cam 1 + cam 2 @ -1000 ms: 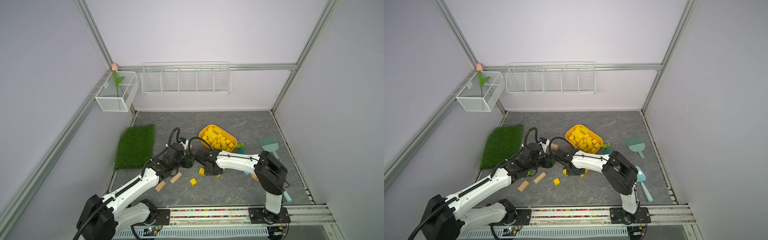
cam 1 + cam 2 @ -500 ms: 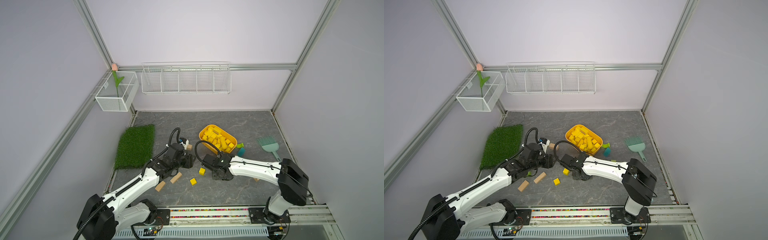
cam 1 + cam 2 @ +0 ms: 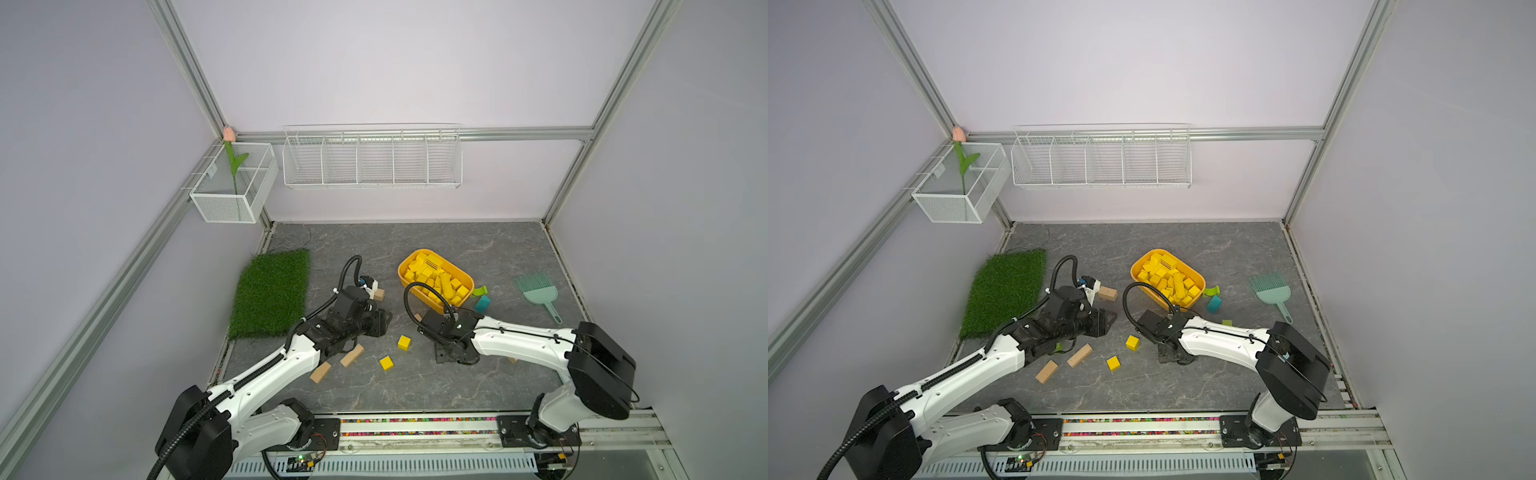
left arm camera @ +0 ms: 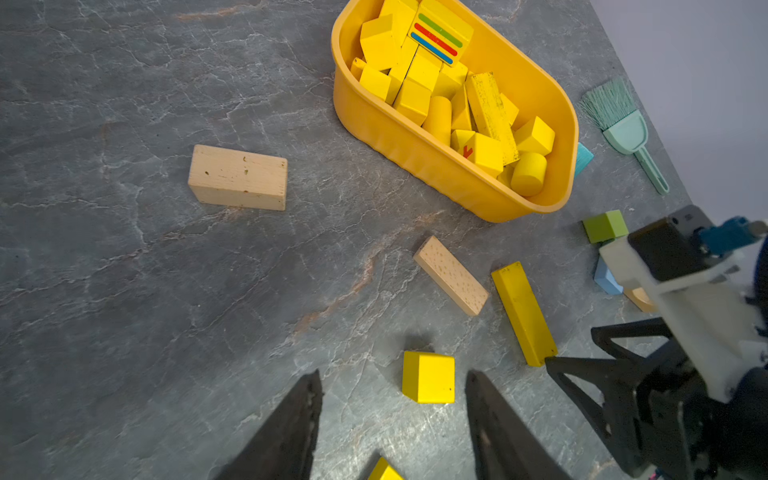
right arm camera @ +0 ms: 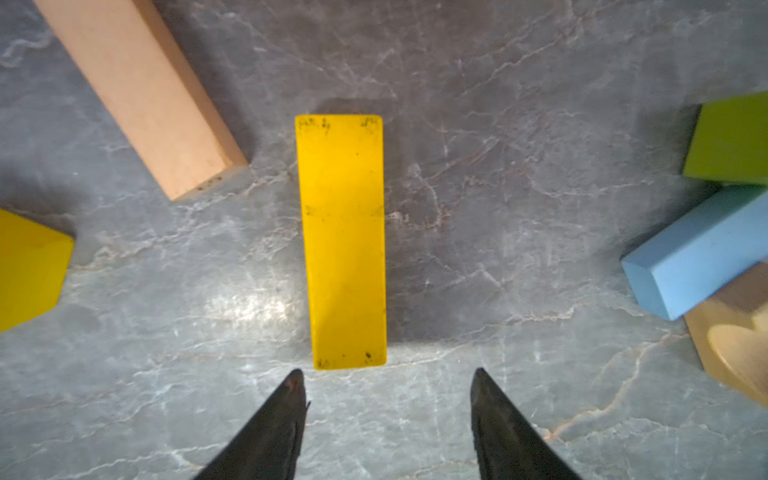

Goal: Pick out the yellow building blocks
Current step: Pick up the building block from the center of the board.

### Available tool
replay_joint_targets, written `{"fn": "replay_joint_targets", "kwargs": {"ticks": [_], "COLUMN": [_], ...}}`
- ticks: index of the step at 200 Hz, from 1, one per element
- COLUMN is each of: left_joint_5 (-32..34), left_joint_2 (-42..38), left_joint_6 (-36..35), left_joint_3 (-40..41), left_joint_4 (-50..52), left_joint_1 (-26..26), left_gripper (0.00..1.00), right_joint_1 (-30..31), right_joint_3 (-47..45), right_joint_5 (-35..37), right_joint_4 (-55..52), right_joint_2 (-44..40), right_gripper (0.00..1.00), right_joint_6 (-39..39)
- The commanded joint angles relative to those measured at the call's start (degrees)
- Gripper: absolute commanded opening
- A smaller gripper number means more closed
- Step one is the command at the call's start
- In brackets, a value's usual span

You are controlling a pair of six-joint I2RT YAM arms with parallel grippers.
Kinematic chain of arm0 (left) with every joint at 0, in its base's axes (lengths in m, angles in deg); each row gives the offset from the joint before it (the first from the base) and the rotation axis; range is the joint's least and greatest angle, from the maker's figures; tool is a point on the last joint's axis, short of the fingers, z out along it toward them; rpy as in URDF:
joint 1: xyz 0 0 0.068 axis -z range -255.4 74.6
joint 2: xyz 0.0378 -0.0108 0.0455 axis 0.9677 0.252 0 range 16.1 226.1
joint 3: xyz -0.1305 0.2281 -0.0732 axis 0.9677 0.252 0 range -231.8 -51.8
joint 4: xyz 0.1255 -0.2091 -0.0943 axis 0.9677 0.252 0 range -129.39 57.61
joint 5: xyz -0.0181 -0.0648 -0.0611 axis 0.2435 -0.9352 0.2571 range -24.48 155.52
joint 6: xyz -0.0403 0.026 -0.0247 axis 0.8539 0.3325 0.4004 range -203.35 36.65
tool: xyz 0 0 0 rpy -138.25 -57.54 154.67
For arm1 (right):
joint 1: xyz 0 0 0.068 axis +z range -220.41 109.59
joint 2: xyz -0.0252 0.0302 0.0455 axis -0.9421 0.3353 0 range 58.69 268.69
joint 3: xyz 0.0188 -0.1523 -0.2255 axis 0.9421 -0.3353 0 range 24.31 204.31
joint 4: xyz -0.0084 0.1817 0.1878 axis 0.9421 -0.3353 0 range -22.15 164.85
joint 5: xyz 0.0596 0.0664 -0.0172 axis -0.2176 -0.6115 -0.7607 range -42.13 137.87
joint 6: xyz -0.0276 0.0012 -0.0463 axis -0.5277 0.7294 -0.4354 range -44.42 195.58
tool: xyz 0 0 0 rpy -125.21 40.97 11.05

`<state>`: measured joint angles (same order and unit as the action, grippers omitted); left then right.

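Swung back toward its own side since a second ago, the right arm now has its elbow folded out wide, and its jaws, shut then, stand apart.

Nearest the robot's base, a yellow cube [image 3: 386,363] lies on the grey table [image 3: 415,399] beside tan blocks [image 3: 351,355]. Just beyond, a second yellow cube [image 4: 428,376] sits ahead of the left gripper [image 4: 394,374], whose jaws are about half open and hold nothing.

About level with it, the right gripper [image 5: 386,376] points down, empty. Its tips are just short of the near end of a long yellow bar [image 5: 341,241] lying flat, and the gap looks wider than the bar. A tan bar [image 5: 141,91] lies close on one side, angled away. A green block [image 5: 731,141] and a blue block [image 5: 698,249] sit close together on the other.

To take the bar well, the gripper should probably move along to its middle and keep the jaws square across the narrow width. It can then lower until the tips flank both long sides and close, so the bar lifts level.

Farther back, the yellow-orange tub [image 4: 415,153] holds a heap of yellow building blocks [image 4: 419,79]. Left arm, loose cubes and tub sit as they did earlier.
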<state>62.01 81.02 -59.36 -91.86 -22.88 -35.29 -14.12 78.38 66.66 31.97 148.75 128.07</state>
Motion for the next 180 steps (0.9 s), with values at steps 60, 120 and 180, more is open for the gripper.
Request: {"fn": "replay_joint_targets", "kwargs": {"ticks": [60, 120, 180], "left_joint_5": [-0.3, -0.3, -0.4], "left_joint_2": [0.3, 0.5, 0.9], "left_joint_6": [0.9, 0.9, 0.8], "left_joint_3": [-0.7, -0.9, -1.1], "left_joint_4": [-0.4, -0.3, -0.2], "left_joint_1": [-0.4, -0.5, -0.5], "left_gripper": [0.58, 0.58, 0.58], "right_joint_1": [-1.0, -2.4, -2.6], "right_joint_3": [-0.8, -1.2, -0.8], "right_joint_5": [-3.8, -5.5, -5.5], "right_joint_4": [6.8, 7.5, 7.1], "right_joint_2": [2.1, 4.6, 5.3], "right_gripper": [0.49, 0.41, 0.36], "right_joint_6": [-3.1, -2.9, -2.8]}}
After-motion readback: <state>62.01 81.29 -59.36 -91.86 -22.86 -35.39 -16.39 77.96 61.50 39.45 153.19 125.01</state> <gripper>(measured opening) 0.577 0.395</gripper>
